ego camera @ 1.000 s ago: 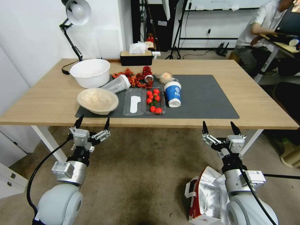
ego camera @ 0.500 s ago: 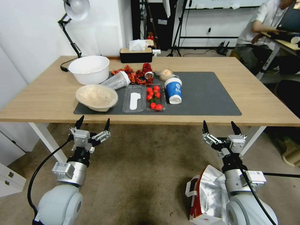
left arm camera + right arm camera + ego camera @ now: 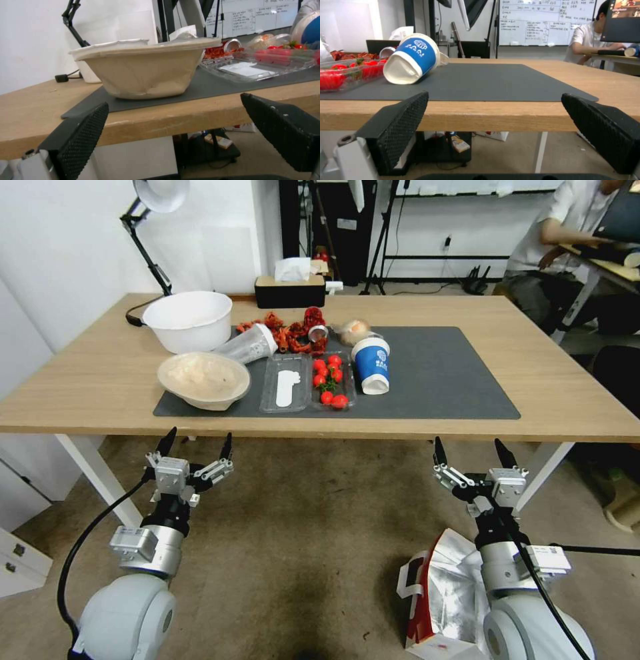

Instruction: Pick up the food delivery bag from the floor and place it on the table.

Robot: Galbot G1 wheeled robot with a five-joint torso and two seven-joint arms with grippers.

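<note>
White-and-red foil-lined paper delivery bag (image 3: 443, 597) stood on brownish carpet floor (image 3: 313, 540) at five o'clock, below the right gripper (image 3: 475, 457); left gripper (image 3: 195, 445) between eight and nine; both spread, empty, before the light-wood table (image 3: 533, 380).

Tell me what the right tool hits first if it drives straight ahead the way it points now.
Most likely the front edge of the table. The right tool, open, sits level with that edge in its wrist view. Slightly higher, it would skim over the mat. Depth is unclear.

Bright even indoor light; soft shadows; wide-angle bending at edges; blurred wrist-view foregrounds
</note>
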